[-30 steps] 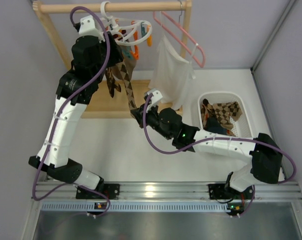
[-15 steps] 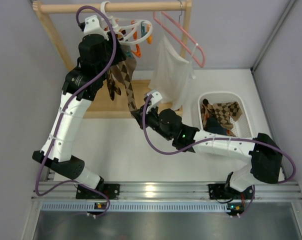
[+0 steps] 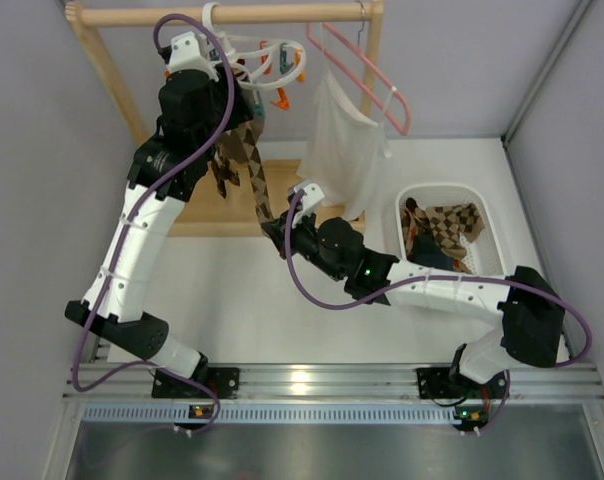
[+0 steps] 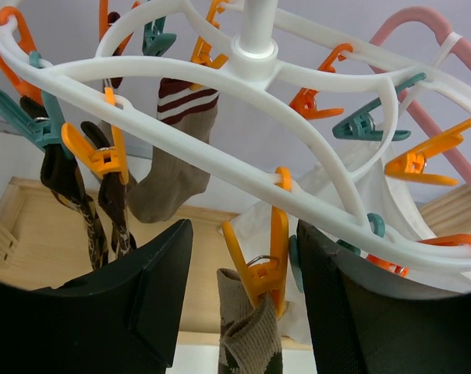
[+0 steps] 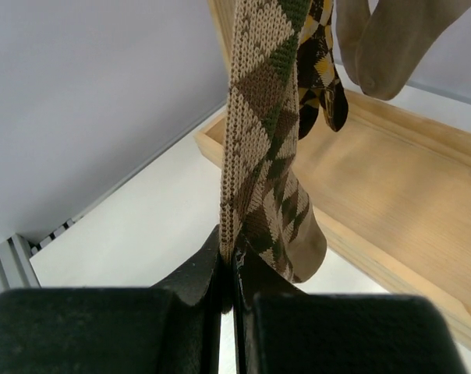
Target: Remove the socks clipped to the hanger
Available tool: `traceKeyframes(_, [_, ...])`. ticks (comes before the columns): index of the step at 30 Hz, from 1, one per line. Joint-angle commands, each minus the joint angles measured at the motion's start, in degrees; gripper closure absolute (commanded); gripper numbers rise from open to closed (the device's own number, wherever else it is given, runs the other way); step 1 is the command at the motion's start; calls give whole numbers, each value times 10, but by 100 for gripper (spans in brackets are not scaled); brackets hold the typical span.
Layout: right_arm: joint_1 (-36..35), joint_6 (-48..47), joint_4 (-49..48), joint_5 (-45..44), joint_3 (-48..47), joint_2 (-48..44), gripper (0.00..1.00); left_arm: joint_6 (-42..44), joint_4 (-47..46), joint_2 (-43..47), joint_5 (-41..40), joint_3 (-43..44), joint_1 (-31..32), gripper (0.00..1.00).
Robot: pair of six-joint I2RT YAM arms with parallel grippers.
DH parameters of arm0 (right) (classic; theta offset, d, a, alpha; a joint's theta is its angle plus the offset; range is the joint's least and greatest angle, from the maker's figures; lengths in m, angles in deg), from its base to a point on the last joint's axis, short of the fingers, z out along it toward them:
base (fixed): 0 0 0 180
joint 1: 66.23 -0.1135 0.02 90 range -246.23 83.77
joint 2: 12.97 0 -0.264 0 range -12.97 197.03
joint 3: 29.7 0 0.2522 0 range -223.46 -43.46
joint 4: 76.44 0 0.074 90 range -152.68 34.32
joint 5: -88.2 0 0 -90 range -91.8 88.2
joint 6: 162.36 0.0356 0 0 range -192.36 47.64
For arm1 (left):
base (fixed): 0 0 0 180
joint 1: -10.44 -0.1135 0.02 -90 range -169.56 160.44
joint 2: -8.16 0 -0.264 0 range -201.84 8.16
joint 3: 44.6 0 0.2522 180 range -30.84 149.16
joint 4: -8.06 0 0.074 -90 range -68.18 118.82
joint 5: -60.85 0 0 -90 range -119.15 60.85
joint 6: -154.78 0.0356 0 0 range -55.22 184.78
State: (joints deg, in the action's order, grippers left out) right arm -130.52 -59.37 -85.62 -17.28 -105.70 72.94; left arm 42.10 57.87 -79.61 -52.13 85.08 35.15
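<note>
The white ring hanger hangs from the wooden rail with orange and teal pins. Its ring fills the left wrist view. An argyle sock hangs from an orange pin; its cuff shows below the pin. My left gripper is open, its jaws on either side of that pin without touching it. My right gripper is shut on the lower end of the argyle sock. A plain brown sock with a striped cuff and dark patterned socks hang clipped further round.
A pink wire hanger with a white cloth garment hangs right of the ring hanger. A white basket at the right holds several socks. A wooden stand base lies under the rail.
My left gripper has moved only slightly at the ring hanger over the last second, staying open round the orange pin. The hanger has shifted slightly. The right arm has not moved.
</note>
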Motion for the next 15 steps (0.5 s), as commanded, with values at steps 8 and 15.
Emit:
traceKeyframes(8, [-12, -3, 25, 26, -23, 20, 100, -19, -56, 74, 57, -50, -5, 39])
traceKeyframes(15, [-12, -4, 38, 23, -43, 31, 100, -21, -56, 99, 61, -75, -5, 41])
